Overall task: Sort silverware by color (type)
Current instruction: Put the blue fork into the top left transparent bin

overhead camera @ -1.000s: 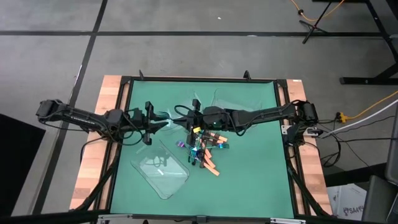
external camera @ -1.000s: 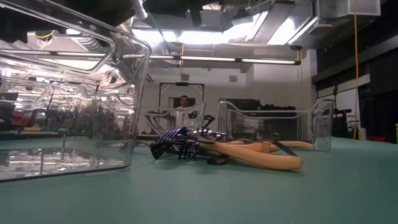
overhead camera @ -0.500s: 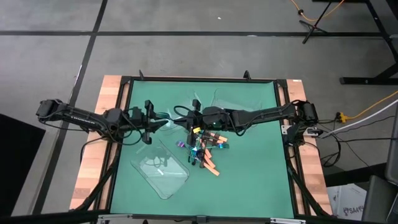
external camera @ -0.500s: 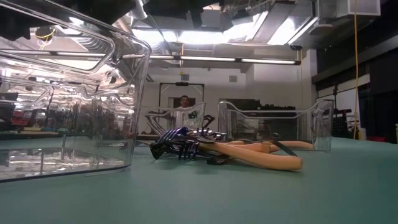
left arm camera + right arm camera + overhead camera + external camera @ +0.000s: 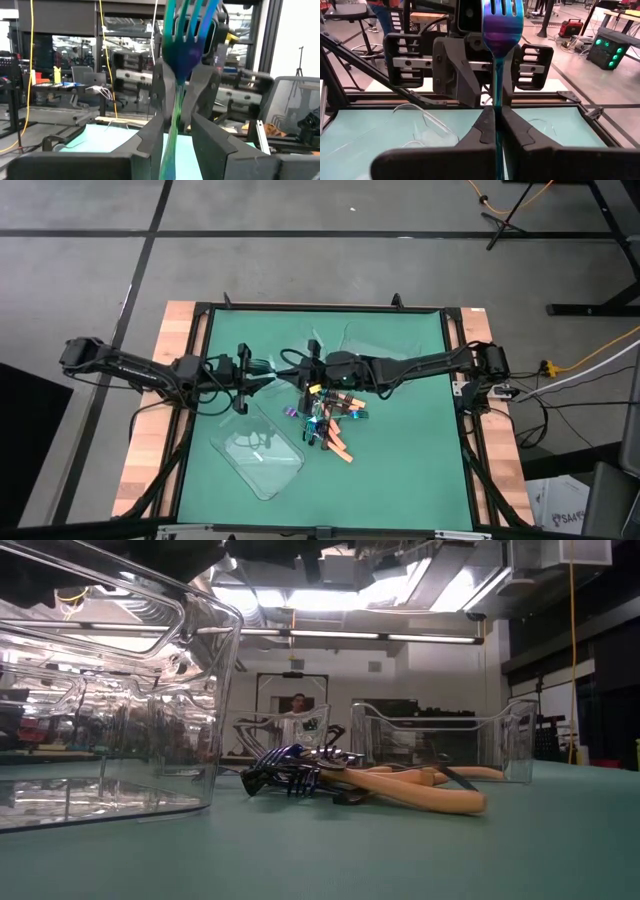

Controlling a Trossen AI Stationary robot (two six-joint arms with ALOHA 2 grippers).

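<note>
One iridescent fork is held up above the table between my two grippers, which face each other. My left gripper (image 5: 250, 370) is part open around a blue-purple fork (image 5: 186, 35) whose tines stick up past the fingers. My right gripper (image 5: 303, 372) is shut on the same fork (image 5: 502, 22), head up. The other silverware (image 5: 326, 422) lies in a loose pile on the green mat: iridescent pieces (image 5: 290, 772), orange-handled ones (image 5: 420, 790) and dark ones, crossing one another. My left gripper has the blue-purple fork's handle (image 5: 173, 131) between its two fingers, which lie roughly level and point toward the table's right side. The fork rises steeply, tines up, clear of the table. My right gripper pinches the blue-purple fork's thin handle (image 5: 496, 107) between its two shut fingers, which lie roughly level and point toward the table's left side. The fork stands nearly upright above them, head up, clear of the table.
A clear plastic tray (image 5: 262, 456) lies on the mat near the left front, looming large in the low view (image 5: 110, 710). Two more clear trays (image 5: 335, 340) (image 5: 430, 740) stand at the far side behind the grippers. A person (image 5: 297, 712) stands in the room beyond.
</note>
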